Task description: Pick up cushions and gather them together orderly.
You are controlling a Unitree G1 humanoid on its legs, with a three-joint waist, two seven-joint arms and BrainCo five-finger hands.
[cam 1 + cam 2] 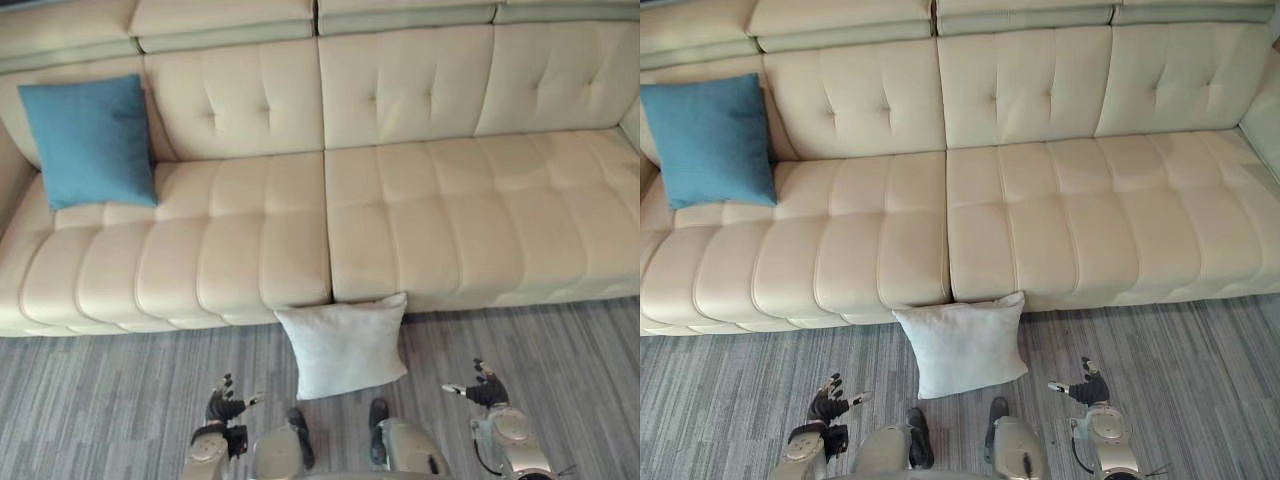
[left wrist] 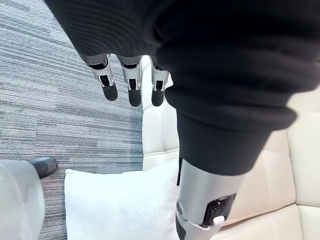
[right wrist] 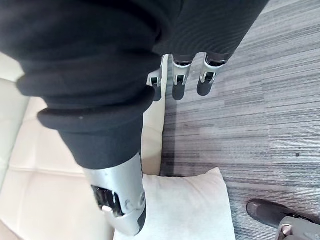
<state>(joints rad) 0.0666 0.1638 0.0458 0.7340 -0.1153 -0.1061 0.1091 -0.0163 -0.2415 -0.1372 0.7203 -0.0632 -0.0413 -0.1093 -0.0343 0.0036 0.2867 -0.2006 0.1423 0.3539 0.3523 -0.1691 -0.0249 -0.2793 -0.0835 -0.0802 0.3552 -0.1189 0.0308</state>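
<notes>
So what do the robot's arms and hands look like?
Its arms are silver-grey metal. The left hand and right hand each have a dark ribbed cover over the back and wrist, a bit like a knitted sock. The fingers are silver with dark rounded tips, and the thumb is a chunkier silver piece set apart from them.

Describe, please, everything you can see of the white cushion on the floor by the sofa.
The white cushion is square, plump and off-white, in what looks like soft plain fabric. It rests on the grey striped carpet, its top edge against the front of the cream sofa below the gap between two seats, turned slightly askew. The left hand and right hand hover open on either side, apart from it.
</notes>
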